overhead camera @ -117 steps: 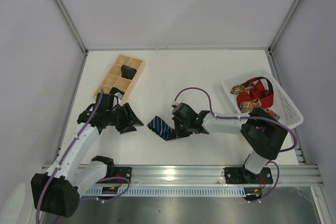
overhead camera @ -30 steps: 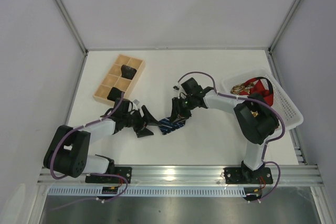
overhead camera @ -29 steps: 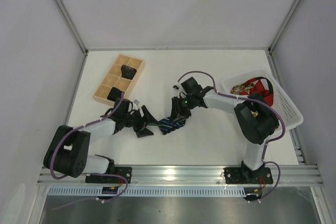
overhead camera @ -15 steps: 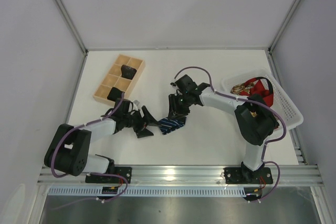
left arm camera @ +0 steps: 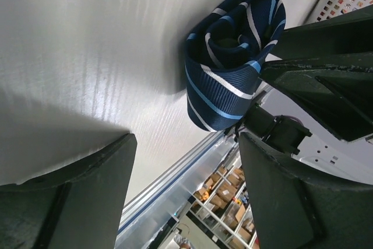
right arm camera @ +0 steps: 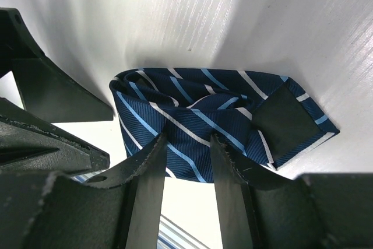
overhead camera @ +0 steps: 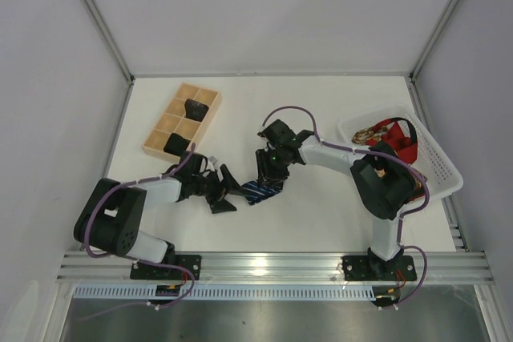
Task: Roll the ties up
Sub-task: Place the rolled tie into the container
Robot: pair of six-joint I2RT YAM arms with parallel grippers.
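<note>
Tie [overhead camera: 263, 191] btwn L hand [overhead camera: 229, 194], R hand [overhead camera: 268, 171]

Left arm [overhead camera: 156, 191] lies low, its forearm stretched rightward from a folded elbow. The left tool [overhead camera: 229, 191] points right, fingers [left arm camera: 87, 202] spread wide. Right arm [overhead camera: 333, 154] reaches leftward from a raised elbow, wrist bent downward. The right tool [overhead camera: 268, 175] points down, fingers [right arm camera: 148, 190] partly apart. The tool tips stand close together.

wooden divided box [overhead camera: 171, 107], white mesh basket [overhead camera: 441, 158]
</note>
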